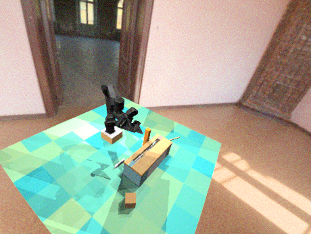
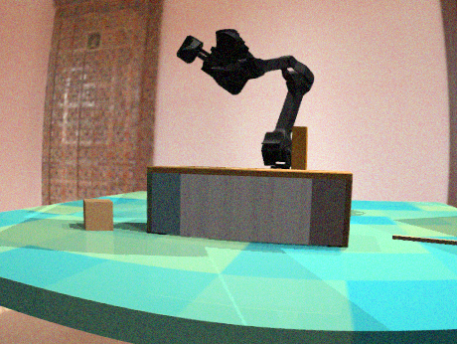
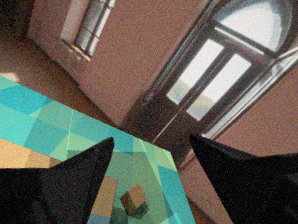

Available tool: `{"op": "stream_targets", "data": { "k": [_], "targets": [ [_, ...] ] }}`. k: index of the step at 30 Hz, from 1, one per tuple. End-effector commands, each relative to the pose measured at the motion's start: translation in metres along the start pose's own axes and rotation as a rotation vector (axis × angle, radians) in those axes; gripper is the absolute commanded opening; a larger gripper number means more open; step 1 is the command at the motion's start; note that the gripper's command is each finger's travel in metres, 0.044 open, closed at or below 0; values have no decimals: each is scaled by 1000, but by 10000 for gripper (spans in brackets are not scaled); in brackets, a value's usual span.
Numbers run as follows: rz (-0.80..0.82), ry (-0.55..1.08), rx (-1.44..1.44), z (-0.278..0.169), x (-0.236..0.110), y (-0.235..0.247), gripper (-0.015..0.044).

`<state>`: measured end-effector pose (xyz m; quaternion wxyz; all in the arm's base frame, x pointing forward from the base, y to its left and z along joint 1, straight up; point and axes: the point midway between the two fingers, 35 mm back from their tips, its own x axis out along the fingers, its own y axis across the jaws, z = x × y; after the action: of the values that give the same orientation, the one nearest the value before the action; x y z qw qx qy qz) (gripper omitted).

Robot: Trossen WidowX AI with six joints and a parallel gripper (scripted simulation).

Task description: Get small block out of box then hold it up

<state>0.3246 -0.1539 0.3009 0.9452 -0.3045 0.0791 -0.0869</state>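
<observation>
Box (image 1: 147, 163): being left standing undisturbed mid-table, and best kept well apart from the descent path. Gripper (image 2: 191, 50): being carried high with fingers spread and nothing between them, to be lowered squarely over the target. Block (image 1: 130, 199): already lying outside on the table (image 1: 51, 169) near the box's open end, being centred between the fingers in the wrist view.

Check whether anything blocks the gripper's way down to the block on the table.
Nothing visible does. The block lies in the open on the table, apart from the box, and the gripper hangs high above with its fingers open and holding nothing.
</observation>
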Motion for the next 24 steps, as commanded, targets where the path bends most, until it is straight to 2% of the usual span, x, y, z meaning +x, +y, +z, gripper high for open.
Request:
{"op": "stream_targets", "data": {
  "k": [1, 7, 13, 19, 24],
  "targets": [
    [185, 354, 701, -22, 45, 60, 400],
    [190, 600, 1016, -30, 54, 96, 400],
    [103, 883, 1288, -38, 56, 132, 400],
    [-80, 1164, 1485, -44, 49, 167, 400],
    [-345, 1386, 1606, -47, 36, 193, 400]
  ]
}}
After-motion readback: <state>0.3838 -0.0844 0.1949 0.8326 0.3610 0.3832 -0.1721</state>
